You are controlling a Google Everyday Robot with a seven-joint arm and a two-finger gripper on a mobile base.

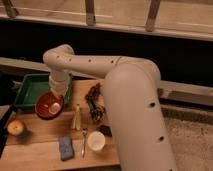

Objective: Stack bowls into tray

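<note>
Camera view: hand (54,103) clamped on orange-red bowl (46,108) beside tray (30,89).

1 view looks down over the arm (125,95) onto the table (45,130), near the gripper (54,102).

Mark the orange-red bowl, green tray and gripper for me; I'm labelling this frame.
orange-red bowl (44,107): camera view, on its inner wall, left side.
green tray (31,86): camera view, on its bare floor.
gripper (54,106): camera view, at its tip inside the bowl.
</note>
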